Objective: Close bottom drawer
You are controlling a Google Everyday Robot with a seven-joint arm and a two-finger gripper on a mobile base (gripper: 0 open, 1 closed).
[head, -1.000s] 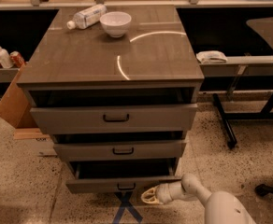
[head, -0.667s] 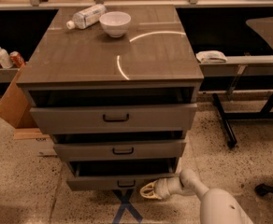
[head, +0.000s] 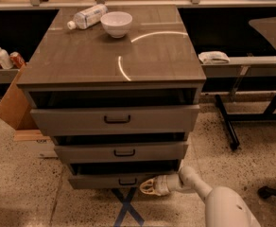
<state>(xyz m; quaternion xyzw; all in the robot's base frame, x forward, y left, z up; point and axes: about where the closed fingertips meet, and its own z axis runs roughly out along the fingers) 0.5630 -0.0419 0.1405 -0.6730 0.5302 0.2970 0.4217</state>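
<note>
Three drawers of the cabinet (head: 109,56) are standing ajar. Arm (head: 197,186) is reaching in low from 5 o'clock. Bottom drawer (head: 95,181) at 6 o'clock is sitting further in than before. Gripper (head: 149,187) is pressing against its front; opening: shut.

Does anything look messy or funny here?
Yes. The clear plastic water bottle lies tipped on its side atop the grey-brown cabinet, beside the white bowl. All three drawers stick out, including the slim bottom drawer, with the cream end effector at the right of its front.
</note>
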